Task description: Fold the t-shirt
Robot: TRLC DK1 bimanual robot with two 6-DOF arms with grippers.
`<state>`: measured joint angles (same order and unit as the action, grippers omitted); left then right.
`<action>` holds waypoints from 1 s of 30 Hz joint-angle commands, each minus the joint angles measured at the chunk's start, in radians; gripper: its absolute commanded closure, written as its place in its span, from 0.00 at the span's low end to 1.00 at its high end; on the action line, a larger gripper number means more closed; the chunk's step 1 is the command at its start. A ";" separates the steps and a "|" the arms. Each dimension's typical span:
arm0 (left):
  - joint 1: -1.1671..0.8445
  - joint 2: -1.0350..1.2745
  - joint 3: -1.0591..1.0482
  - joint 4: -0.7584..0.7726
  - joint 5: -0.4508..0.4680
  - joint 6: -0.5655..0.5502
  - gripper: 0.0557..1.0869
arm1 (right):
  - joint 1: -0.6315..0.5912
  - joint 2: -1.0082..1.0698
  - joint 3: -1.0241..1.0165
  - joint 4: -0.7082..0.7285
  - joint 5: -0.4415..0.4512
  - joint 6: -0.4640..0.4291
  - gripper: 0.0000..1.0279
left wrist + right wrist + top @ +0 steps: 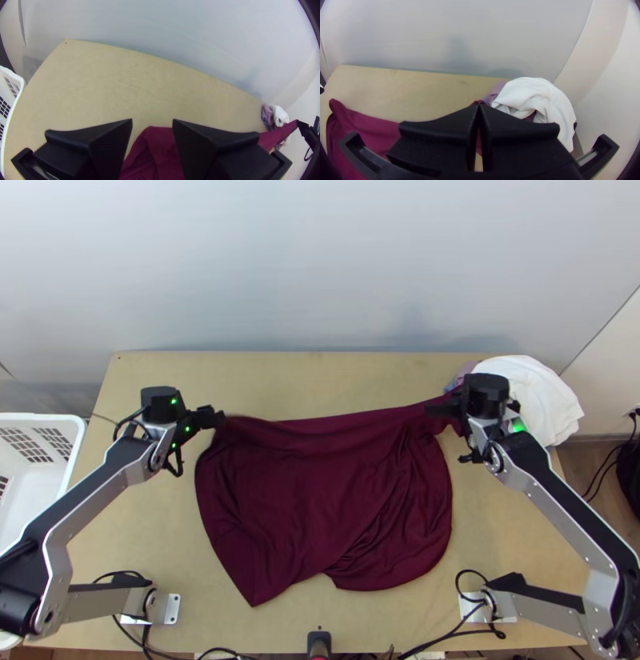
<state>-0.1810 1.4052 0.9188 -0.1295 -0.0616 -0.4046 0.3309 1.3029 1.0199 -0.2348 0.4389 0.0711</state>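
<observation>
Nearest, black cables (pixel 440 638) run along the near edge of the wooden surface (pixel 360 616). Beyond, the maroon t-shirt (pixel 304 500) lies across the middle, spread with loose folds. A white perforated basket (pixel 78 440) stands beside the left edge. At the far left corner of the cloth, the left claw (pixel 218 418) is spread; contact cannot be judged. The right claw (pixel 438 409) is pinching the far right part, close against a bunched white cloth (pixel 548 392) and purple fabric (pixel 496 91). A pale wall (pixel 320 260) rises behind.
</observation>
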 commanded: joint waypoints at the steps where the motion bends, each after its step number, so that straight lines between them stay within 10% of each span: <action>1: 0.000 0.100 0.100 -0.125 0.017 -0.040 0.12 | -0.006 0.062 0.003 0.022 0.001 0.007 0.97; 12: -0.261 -0.037 0.107 -0.475 0.065 -0.103 0.13 | -0.004 0.079 0.006 0.032 0.001 0.024 0.97; 30: -0.296 0.123 0.041 -0.417 0.034 -0.151 0.25 | -0.015 0.036 -0.015 0.015 0.003 0.013 0.97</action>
<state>-0.4610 1.4719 0.9657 -0.5774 -0.0051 -0.5468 0.3210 1.3525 1.0130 -0.2119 0.4408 0.0891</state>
